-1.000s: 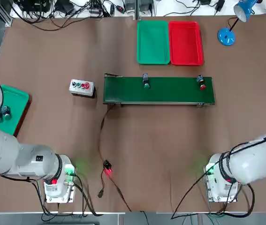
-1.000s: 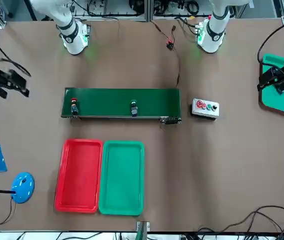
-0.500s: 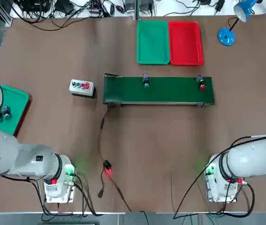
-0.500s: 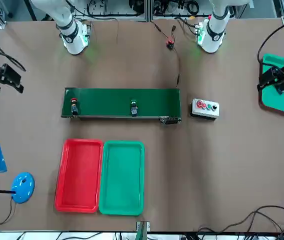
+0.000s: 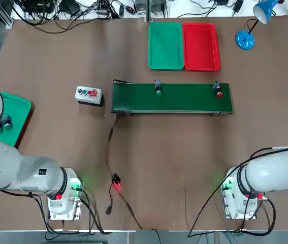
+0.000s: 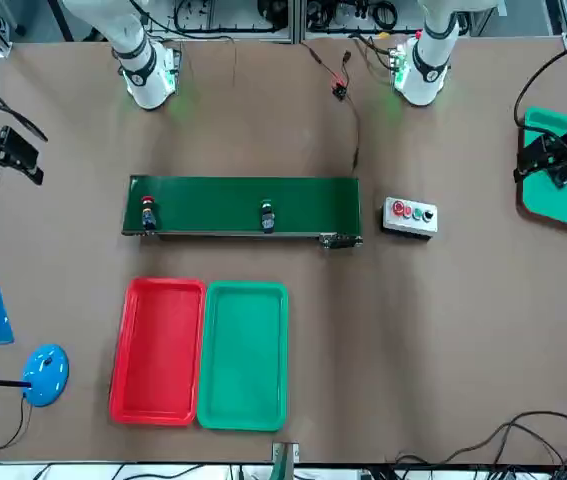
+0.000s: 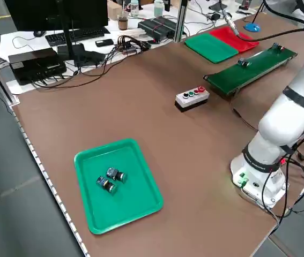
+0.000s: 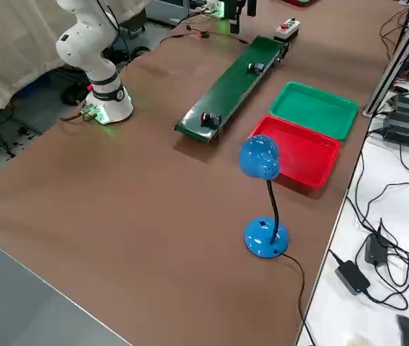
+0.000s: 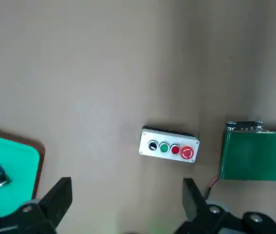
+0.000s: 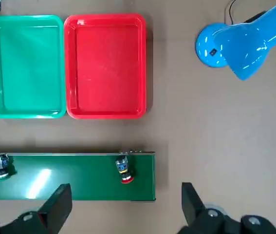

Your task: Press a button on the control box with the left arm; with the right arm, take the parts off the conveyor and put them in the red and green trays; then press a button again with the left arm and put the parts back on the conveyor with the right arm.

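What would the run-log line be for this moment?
left gripper: open, above control box | right gripper: open, empty | conveyor: two parts | red tray, green tray: empty

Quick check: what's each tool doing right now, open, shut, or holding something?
Left tool: open, holding nothing.
Right tool: open, holding nothing.

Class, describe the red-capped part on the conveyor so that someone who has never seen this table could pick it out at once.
Find the long dark green conveyor belt across the middle of the brown table, just before the red and green trays. Two small button-like parts sit on it: the red-capped part is at the end nearer the blue desk lamp. Its neighbour, the green-capped part, sits mid-belt.
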You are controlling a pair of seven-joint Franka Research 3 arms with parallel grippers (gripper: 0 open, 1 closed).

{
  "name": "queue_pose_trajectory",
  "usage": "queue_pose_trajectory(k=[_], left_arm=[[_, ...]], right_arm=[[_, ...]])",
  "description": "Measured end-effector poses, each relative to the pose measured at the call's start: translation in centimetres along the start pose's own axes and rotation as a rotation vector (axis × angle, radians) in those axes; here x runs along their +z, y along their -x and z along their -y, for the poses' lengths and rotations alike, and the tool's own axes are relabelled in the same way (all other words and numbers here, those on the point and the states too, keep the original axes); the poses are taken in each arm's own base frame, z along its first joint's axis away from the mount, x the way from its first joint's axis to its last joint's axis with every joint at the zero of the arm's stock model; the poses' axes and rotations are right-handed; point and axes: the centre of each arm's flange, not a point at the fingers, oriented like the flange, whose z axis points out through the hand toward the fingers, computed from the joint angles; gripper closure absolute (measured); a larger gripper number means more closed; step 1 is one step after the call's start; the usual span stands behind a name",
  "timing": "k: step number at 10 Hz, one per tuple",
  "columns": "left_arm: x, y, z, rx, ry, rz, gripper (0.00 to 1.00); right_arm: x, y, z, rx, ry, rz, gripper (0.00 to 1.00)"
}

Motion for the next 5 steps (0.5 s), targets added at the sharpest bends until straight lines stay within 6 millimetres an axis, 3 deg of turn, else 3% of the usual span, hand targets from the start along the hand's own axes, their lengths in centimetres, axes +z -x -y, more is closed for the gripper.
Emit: queue_pose_trajectory(k=[5], left_arm=[[0.00,0.00,-0.11,0.002,0.000,0.000,0.00]], right_arm=[[0.13,0.18,0.32,-0.006,0.000,0.015,0.01]])
